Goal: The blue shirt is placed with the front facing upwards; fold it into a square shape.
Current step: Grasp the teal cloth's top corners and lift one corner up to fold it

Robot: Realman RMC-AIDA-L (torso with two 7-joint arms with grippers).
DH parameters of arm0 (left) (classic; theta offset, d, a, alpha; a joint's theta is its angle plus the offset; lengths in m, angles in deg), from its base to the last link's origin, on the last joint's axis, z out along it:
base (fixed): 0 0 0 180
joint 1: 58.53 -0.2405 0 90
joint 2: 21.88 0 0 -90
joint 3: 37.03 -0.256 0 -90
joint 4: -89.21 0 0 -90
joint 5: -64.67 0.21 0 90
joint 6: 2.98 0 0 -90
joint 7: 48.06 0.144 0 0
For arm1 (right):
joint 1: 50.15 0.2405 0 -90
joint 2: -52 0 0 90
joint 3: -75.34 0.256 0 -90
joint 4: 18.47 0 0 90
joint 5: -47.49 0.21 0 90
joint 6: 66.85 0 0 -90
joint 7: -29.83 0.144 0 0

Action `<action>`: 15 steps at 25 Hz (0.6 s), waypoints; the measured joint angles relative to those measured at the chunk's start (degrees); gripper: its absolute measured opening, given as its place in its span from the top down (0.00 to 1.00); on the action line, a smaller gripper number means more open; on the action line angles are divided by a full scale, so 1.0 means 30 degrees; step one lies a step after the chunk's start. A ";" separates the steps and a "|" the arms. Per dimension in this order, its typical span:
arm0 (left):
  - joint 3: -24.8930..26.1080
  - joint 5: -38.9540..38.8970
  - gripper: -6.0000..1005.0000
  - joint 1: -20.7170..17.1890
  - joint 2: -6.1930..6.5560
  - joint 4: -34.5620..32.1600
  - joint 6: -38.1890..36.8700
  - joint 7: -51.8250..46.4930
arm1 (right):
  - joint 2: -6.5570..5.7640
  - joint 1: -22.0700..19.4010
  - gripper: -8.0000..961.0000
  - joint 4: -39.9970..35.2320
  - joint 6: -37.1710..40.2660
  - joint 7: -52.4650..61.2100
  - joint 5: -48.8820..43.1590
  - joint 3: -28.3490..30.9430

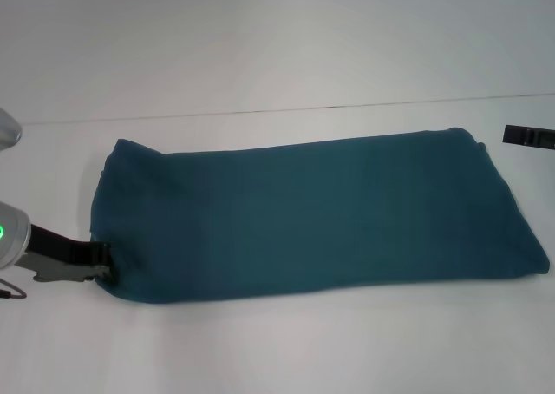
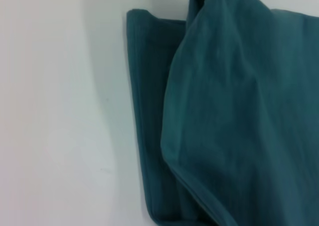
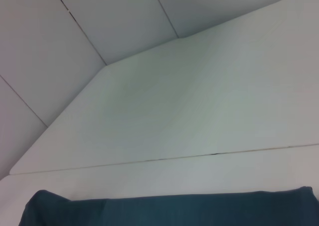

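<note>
The blue shirt (image 1: 312, 216) lies on the white table as a long folded band running left to right, plain side up, with no lettering showing. My left gripper (image 1: 104, 265) is at the shirt's near left corner, closing on the edge of the cloth. The left wrist view shows a top layer of the blue shirt (image 2: 239, 116) lying over a lower folded layer. A dark part of my right gripper (image 1: 529, 136) shows at the right edge, off the shirt's far right corner and apart from it. The right wrist view catches only a strip of the blue shirt (image 3: 164, 211).
The white table (image 1: 277, 351) spreads all around the shirt. A thin seam (image 1: 260, 110) crosses it behind the shirt. Pale wall panels (image 3: 75, 27) stand beyond the table's far edge.
</note>
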 joint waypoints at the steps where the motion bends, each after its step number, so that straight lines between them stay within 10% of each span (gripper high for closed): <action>1: 0.0000 -0.0002 0.78 -0.0040 0.0003 0.0000 0.0027 0.0000 | -0.0001 0.0000 0.05 -0.0004 0.0001 -0.0002 0.0000 0.0001; 15: 0.0201 -0.0147 0.98 -0.0525 0.0038 -0.0559 -0.0209 0.0150 | 0.0079 -0.0080 0.06 0.0073 -0.0143 -0.0080 0.0000 0.0001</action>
